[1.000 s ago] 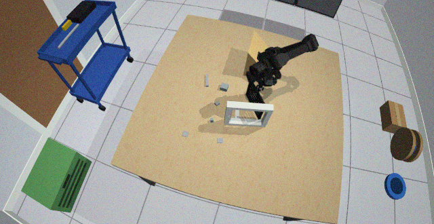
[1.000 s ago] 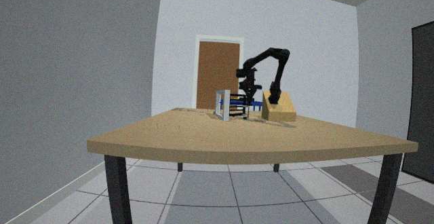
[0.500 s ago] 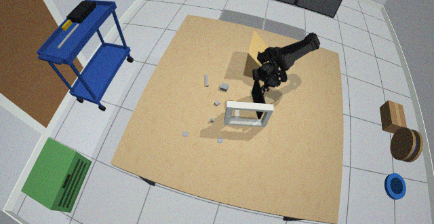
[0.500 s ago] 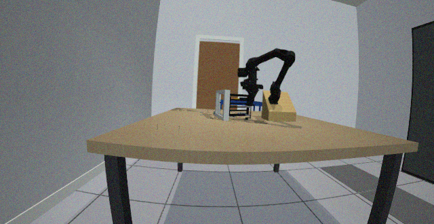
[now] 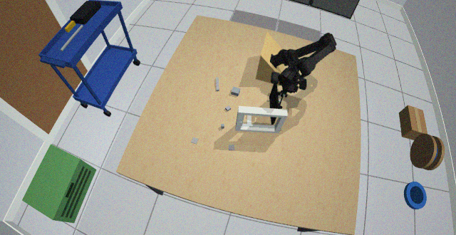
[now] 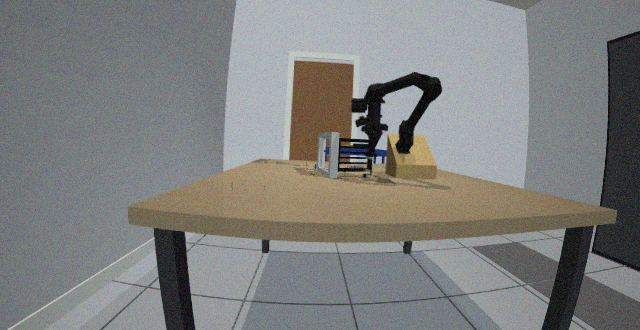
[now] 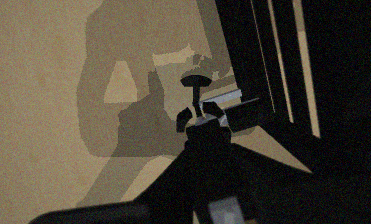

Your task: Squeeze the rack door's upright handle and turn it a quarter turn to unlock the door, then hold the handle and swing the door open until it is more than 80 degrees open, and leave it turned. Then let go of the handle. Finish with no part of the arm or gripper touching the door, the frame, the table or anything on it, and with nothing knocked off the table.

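Observation:
The black slatted door [image 5: 273,97] [image 6: 368,166] [image 7: 343,60] stands swung out from the white rack frame [image 5: 261,111] [image 6: 334,155], roughly square to it, on the arm's side. My gripper [image 5: 281,98] [image 6: 372,152] [image 7: 209,153] is shut on the door's handle at the door's free edge. In the wrist view the dark handle [image 7: 196,93], with a wider round end, stands between and beyond the fingertips. The fingers hide part of the handle. Its exact turn is hard to read.
A wooden wedge-shaped block [image 5: 265,72] [image 6: 412,171] stands beside the arm's base. Several small grey pieces, including a block [image 5: 235,91] and a thin bar [image 5: 216,84], lie on the table [image 5: 171,121] [image 6: 350,210] left of the frame and in front of it.

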You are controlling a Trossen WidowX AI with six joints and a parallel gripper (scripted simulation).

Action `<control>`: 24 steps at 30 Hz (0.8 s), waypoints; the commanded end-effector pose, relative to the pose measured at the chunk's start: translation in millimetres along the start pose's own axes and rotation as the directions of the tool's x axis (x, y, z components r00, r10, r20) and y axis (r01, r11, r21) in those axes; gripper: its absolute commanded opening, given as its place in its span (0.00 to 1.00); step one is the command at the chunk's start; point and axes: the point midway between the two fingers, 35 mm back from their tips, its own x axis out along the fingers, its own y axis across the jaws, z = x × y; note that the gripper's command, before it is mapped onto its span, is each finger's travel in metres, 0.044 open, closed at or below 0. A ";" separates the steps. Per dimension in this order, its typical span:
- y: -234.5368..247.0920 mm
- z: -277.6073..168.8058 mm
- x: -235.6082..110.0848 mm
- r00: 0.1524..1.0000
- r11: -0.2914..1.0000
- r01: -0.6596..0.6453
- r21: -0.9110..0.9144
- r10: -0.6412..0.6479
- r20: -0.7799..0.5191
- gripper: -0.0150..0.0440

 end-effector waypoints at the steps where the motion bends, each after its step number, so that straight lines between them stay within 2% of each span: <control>1: 6.3 0.8 -0.9 1.000 0.999 -0.001 0.036 0.001 0.007 0.27; 12: 6.3 0.8 -0.9 1.000 0.999 -0.001 0.036 0.001 0.007 0.27; 22: 6.3 0.8 -0.9 1.000 0.999 -0.001 0.036 0.001 0.007 0.71; 24: 6.2 0.8 -1.2 1.000 0.999 -0.001 0.036 0.001 0.007 0.73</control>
